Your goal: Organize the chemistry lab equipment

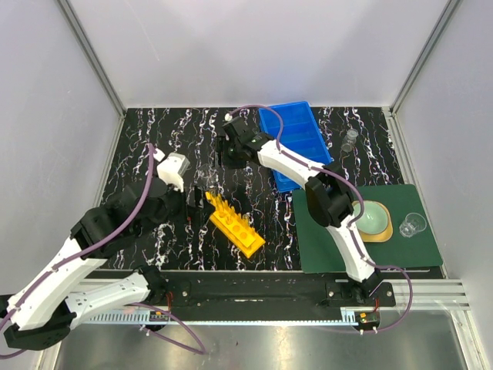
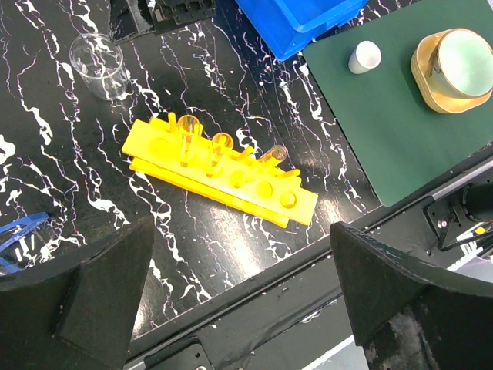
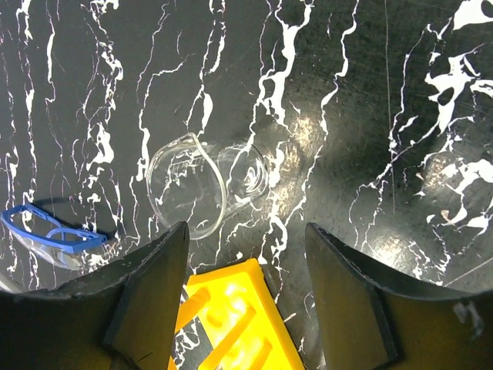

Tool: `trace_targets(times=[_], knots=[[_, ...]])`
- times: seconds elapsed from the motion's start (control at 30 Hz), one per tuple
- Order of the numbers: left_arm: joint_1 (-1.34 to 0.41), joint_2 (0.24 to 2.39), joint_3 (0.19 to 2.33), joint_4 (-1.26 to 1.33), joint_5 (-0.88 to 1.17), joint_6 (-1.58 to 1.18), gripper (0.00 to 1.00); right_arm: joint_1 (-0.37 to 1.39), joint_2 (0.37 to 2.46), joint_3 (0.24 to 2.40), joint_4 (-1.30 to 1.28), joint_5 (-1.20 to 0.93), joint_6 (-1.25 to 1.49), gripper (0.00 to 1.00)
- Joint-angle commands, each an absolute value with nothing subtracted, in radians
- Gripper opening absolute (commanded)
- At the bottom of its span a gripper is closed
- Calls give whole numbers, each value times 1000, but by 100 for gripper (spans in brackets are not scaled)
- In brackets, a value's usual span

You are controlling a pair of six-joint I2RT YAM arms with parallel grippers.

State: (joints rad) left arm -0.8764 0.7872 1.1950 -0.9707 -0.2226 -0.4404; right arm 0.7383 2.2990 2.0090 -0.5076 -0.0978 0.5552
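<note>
The yellow rack (image 1: 235,221) lies on the black marbled table with three clear tubes (image 2: 222,143) in its holes. A clear beaker (image 3: 202,185) sits just past the rack's far end (image 3: 231,320), and it also shows in the left wrist view (image 2: 98,65). My right gripper (image 3: 246,270) hovers open and empty above that beaker and rack end. My left gripper (image 2: 243,308) is open and empty, high over the table's front edge, near the rack (image 2: 223,173). The blue bin (image 1: 296,142) stands at the back. A small white round piece (image 2: 363,56) rests on the dark green mat.
The dark green mat (image 1: 339,247) at the right carries a pale green bowl on a tan disc (image 1: 372,218) and a glass beaker (image 1: 413,225). A small glass (image 1: 350,139) stands right of the bin. Blue safety glasses (image 3: 50,235) lie left of the rack.
</note>
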Motion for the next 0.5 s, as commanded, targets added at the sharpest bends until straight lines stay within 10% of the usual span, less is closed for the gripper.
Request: trace_targets(times=[0.0,0.47], knots=[[-873,779,1190,-916,-255,-419,99,735,2335,2089,-480,-140,569,67],[-873,773,1170,-913,-267,-405,99,738,2444,2177,-483,-181,595,66]])
